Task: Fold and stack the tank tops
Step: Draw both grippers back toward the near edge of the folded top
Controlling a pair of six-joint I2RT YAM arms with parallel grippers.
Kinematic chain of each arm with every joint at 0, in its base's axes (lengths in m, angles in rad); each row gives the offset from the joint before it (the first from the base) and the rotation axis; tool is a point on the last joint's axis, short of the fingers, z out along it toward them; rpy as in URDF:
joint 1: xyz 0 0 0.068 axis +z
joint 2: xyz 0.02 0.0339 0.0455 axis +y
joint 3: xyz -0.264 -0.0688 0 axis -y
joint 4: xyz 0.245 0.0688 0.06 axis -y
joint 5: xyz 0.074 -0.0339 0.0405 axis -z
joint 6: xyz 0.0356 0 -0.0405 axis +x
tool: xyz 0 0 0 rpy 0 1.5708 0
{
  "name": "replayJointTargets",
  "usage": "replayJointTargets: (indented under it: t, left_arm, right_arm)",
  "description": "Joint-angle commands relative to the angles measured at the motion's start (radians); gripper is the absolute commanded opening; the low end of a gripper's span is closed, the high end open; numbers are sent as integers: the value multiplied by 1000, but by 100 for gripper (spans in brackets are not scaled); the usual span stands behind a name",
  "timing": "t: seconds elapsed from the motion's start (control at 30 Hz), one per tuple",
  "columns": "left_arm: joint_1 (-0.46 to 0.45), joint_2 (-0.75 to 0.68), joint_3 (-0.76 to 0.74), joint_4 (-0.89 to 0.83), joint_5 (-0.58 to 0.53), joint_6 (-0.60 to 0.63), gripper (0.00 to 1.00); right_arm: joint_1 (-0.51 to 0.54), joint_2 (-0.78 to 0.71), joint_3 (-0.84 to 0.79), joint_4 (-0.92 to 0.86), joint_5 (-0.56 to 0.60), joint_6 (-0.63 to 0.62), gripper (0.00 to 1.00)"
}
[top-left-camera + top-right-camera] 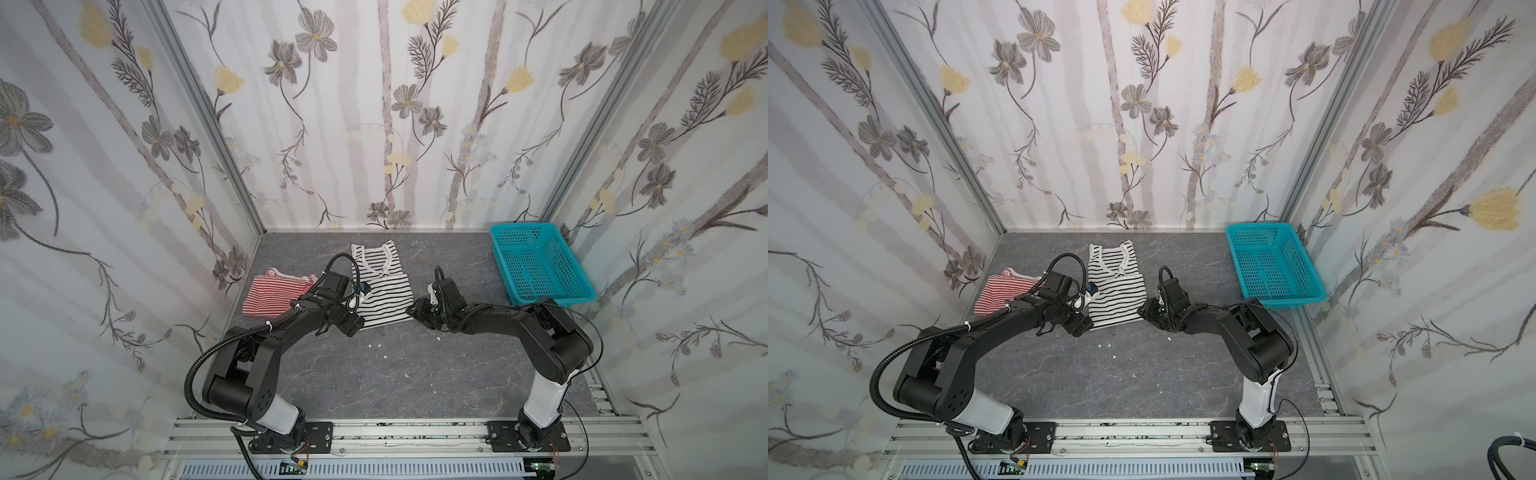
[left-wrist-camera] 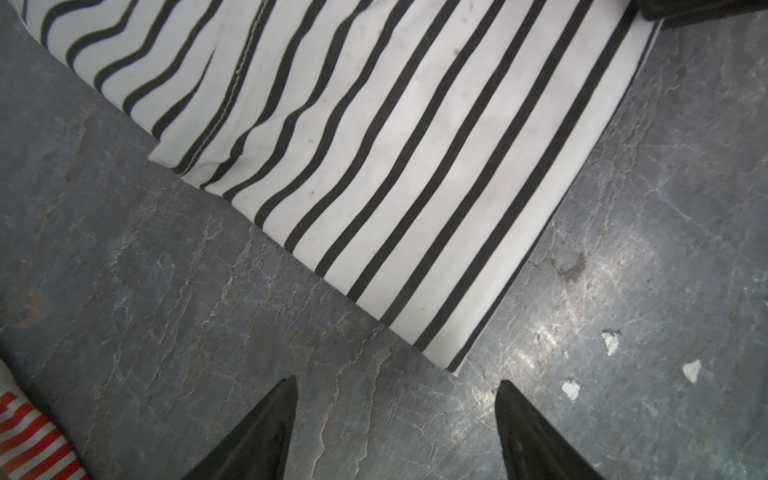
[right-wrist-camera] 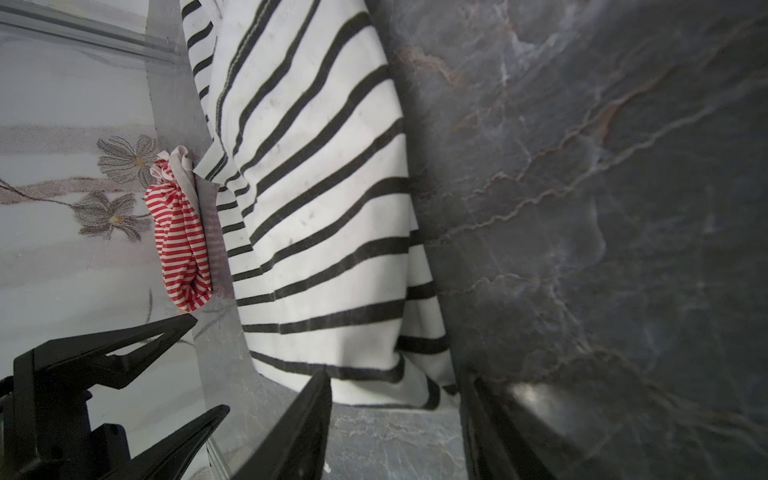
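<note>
The black-and-white tank top (image 1: 380,286) (image 1: 1115,286) lies flat at the middle back of the table, straps toward the far wall. The red-and-white tank top (image 1: 274,293) (image 1: 1000,293) lies rumpled to its left. My left gripper (image 1: 352,326) (image 2: 397,384) is open over bare table, just short of the striped top's near-left hem corner (image 2: 453,361). My right gripper (image 1: 414,309) (image 3: 395,382) is open low at the near-right hem corner (image 3: 415,392), and the cloth edge lies at the mouth of its jaws. In the right wrist view the red-and-white top (image 3: 183,245) shows beyond.
A teal perforated basket (image 1: 540,270) (image 1: 1273,266) stands at the back right by the wall. Small white specks (image 1: 376,345) (image 2: 611,341) dot the grey table in front of the tops. Flowered walls close in three sides.
</note>
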Motion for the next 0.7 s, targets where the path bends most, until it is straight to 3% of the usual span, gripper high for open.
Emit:
replayJointTargets:
  t: [0.0, 0.5, 0.67]
  left_arm:
    - [-4, 6, -4, 23, 4, -3, 77]
    - [-47, 26, -30, 30, 0, 2, 77]
    - [-75, 41, -30, 38, -14, 17, 75]
  right_arm:
    - [-3, 13, 0, 23, -18, 23, 46]
    - [-6, -7, -23, 185, -122, 98, 4]
    - [-5, -33, -23, 173, -117, 97, 0]
